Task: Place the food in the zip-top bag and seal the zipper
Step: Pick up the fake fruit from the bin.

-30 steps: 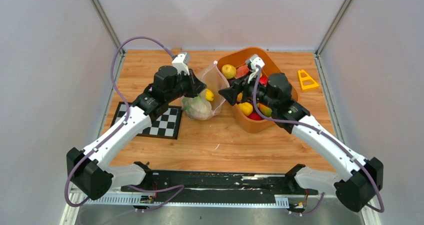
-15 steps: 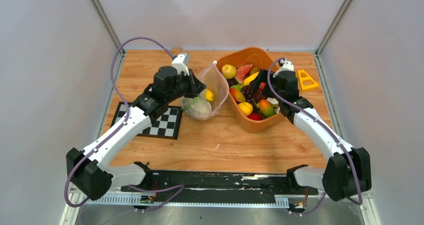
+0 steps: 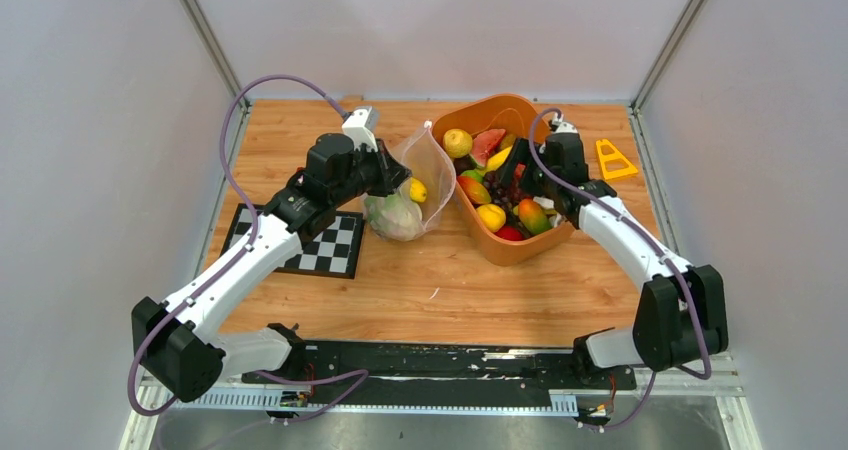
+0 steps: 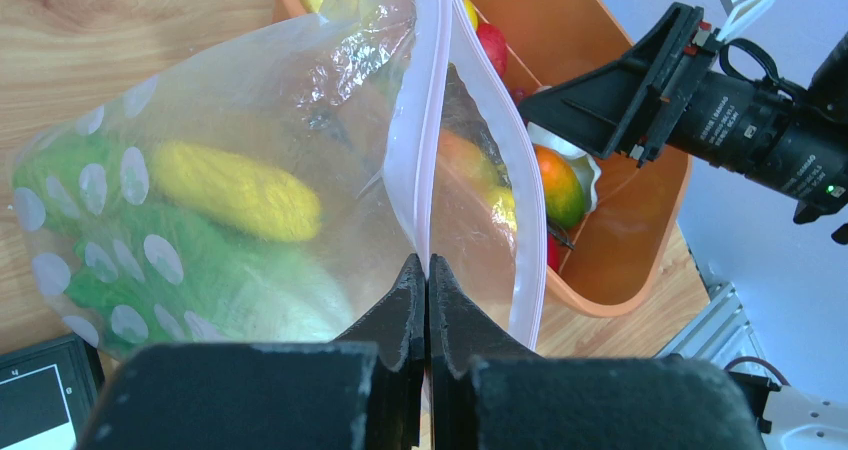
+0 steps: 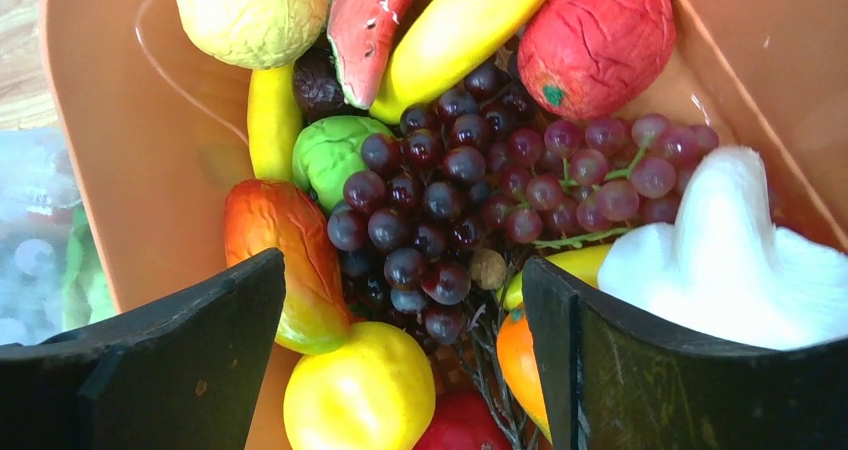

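Bag (image 3: 430, 168) just left of basket (image 3: 516, 251).

My right gripper (image 5: 400, 266) stood open above the orange basket (image 3: 521, 249), with the purple grapes (image 5: 470, 185) directly between the fingers. Clearance at each finger was tight. A mango (image 5: 287, 260) lay partly beneath the left finger and a white piece (image 5: 720, 255) partly beneath the right. The basket's left wall stood between the fruit and the zip-top bag (image 4: 200, 220) just beside it. My left gripper (image 4: 427, 268), clamped on the zipper (image 4: 424, 120), held the mouth up. The opening between the two strips was a narrow wedge facing the basket. Open tabletop (image 3: 430, 290) spread on the near side of both.
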Controlling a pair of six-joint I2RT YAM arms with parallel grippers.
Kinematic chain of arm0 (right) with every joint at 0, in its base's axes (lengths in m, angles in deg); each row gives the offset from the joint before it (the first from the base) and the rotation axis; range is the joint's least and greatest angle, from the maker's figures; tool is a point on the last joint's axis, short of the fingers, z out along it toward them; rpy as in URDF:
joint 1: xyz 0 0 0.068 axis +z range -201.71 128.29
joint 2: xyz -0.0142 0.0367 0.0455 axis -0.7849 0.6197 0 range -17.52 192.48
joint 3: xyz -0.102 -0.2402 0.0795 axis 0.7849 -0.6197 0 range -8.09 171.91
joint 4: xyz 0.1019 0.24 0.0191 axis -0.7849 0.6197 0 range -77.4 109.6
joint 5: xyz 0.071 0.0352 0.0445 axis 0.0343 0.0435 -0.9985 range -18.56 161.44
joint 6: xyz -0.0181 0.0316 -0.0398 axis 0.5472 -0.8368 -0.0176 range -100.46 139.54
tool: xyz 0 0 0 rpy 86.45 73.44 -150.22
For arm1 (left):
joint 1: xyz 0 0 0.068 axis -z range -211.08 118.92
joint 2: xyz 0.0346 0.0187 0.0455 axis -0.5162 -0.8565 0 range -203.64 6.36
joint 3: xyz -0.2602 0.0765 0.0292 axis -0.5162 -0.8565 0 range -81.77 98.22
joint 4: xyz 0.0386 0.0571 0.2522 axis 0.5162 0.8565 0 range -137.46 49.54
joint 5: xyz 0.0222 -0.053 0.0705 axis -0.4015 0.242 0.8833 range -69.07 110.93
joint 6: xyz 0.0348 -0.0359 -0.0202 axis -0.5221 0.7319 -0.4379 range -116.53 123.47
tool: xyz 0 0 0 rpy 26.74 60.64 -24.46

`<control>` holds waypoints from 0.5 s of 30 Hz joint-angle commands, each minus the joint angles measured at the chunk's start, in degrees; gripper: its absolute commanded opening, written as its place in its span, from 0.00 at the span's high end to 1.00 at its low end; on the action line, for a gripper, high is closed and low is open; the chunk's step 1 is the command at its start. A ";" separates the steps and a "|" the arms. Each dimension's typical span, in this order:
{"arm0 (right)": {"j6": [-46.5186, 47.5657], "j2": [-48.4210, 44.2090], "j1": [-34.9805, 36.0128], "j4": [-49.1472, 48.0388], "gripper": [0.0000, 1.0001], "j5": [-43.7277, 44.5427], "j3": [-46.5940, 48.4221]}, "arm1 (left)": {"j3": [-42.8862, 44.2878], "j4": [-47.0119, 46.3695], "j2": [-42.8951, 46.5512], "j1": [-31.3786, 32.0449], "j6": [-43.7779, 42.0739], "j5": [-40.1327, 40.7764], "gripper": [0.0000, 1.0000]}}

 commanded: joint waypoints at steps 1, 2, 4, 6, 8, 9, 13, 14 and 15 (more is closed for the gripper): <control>6.13 2.88 -0.29 2.48 0.12 -1.53 6.25 | 0.40 -1.91 0.85 -0.23 -0.45 0.07 1.00; 7.15 3.68 -0.30 2.91 0.13 -1.62 7.04 | 0.36 -1.96 0.84 -0.24 -0.39 0.07 1.00; 9.58 5.73 -0.32 4.36 0.15 -3.51 8.65 | 0.36 -1.92 0.88 -0.22 -0.49 0.22 1.00; 11.82 8.21 -0.35 7.86 0.18 -4.35 11.63 | 0.41 -1.73 0.90 -0.22 -0.52 0.32 1.00; 14.39 10.33 -0.33 11.65 0.24 -3.87 13.66 | 0.49 -1.39 0.97 -0.25 -0.72 0.58 1.00; 15.90 11.14 -0.34 13.20 0.25 -3.85 14.34 | 0.61 -1.20 0.97 -0.23 -0.84 0.69 1.00; 19.28 12.22 -0.17 16.48 0.28 -0.45 14.33 | 0.83 -0.78 0.78 -0.23 -1.11 1.34 1.00; 20.21 11.95 -0.17 15.95 0.29 -1.77 13.64 | 0.93 -0.72 0.55 -0.29 -1.09 1.26 1.00; 21.15 11.75 -0.05 15.41 0.29 -3.40 13.02 | 1.17 -0.62 0.39 -0.22 -1.02 1.13 1.00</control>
